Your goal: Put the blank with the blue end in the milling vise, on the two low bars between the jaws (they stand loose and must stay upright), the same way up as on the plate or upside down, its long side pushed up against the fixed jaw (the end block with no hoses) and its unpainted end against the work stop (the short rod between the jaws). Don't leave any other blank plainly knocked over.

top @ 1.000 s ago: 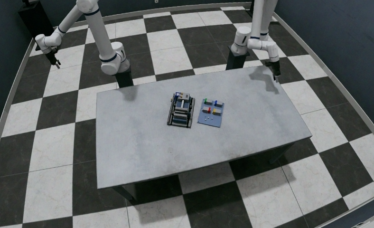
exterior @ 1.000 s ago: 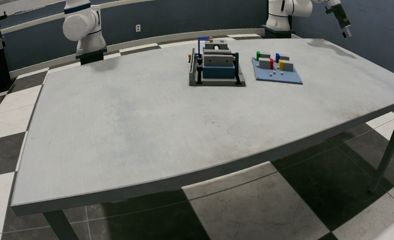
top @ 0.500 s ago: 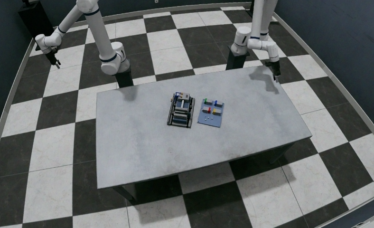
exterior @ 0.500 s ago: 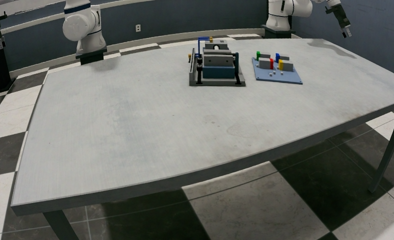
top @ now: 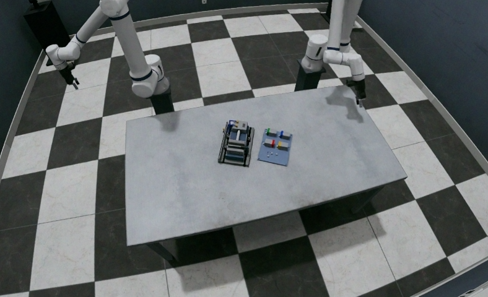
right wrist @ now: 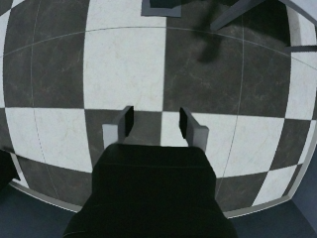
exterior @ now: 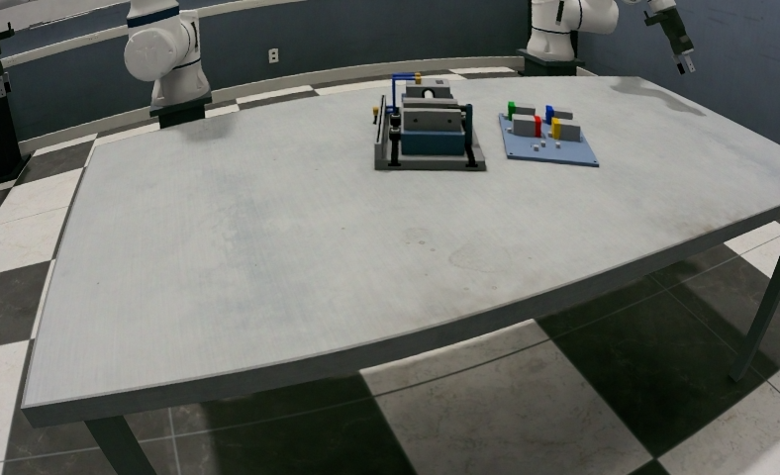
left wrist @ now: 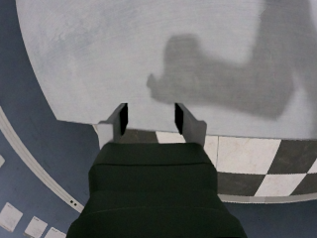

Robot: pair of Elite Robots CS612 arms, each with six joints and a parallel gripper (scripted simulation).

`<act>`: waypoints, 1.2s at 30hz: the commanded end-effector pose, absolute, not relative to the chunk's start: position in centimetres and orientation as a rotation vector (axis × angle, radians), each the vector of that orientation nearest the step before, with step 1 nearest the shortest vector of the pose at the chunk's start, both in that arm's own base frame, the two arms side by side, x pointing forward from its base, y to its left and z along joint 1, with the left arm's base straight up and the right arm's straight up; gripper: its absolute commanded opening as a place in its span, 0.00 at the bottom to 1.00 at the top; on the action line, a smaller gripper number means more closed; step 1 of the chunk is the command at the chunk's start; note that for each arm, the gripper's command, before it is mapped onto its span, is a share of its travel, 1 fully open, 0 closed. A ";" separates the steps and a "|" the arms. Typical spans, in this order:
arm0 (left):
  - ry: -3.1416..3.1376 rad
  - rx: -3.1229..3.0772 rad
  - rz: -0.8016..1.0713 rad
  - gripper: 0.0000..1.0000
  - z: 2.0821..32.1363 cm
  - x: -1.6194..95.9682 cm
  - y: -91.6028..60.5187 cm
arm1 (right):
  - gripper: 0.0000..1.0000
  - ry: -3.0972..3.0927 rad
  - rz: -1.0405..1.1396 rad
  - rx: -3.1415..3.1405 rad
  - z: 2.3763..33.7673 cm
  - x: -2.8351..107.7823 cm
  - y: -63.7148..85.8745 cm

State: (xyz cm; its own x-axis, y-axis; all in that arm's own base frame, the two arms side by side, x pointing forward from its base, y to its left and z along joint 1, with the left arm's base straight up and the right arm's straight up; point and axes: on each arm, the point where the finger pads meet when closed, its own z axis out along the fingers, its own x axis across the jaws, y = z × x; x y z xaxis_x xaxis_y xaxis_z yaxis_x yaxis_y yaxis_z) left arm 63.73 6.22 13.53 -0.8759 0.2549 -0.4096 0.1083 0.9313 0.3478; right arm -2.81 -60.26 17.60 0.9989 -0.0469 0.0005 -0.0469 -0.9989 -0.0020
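Observation:
The grey blank with the blue end (top: 285, 135) (exterior: 560, 115) lies on the blue plate (top: 276, 161) (exterior: 550, 156), at its back right, blue end toward the vise. The milling vise (exterior: 430, 163) stands left of the plate. Its hosed block (top: 240, 125) is at the back; the end block without hoses (top: 235, 151) (exterior: 433, 120) is at the front. The low bars and work stop cannot be made out. My left gripper (top: 360, 103) (exterior: 684, 64) (left wrist: 151, 112) is open and empty, high near the table's back right corner. My right gripper (top: 75, 85) (exterior: 3, 87) (right wrist: 156, 116) is open and empty, over the floor.
The green-ended blank (top: 272, 133) (exterior: 523, 110), red-ended blank (top: 268, 143) (exterior: 522, 125) and yellow-ended blank (top: 282, 146) (exterior: 569, 131) share the plate. Small pegs stand on its front part. Blue hoses (exterior: 393, 94) rise at the vise's back left. A narrow gap separates vise and plate.

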 end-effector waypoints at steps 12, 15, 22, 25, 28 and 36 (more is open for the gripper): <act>2.768 0.407 0.319 1.00 14.4 64.2 3.2 | 1.00 0.074 0.000 -3.141 17.7 -2.8 -60.3; 2.796 0.439 0.292 1.00 14.6 64.3 2.6 | 1.00 0.074 0.000 -3.141 17.7 -2.8 -60.3; 2.859 0.515 0.228 1.00 15.1 64.5 1.1 | 1.00 0.074 0.000 -3.141 17.7 -2.8 -60.3; 2.885 0.548 0.200 1.00 15.3 64.6 0.5 | 1.00 0.074 0.000 -3.141 17.7 -2.8 -60.3; 2.902 0.570 0.181 1.00 15.4 64.6 0.1 | 1.00 0.074 0.000 -3.141 17.7 -2.8 -60.3; 2.961 0.651 0.111 1.00 15.8 64.8 -1.4 | 1.00 0.074 0.000 -3.141 17.7 -2.8 -60.3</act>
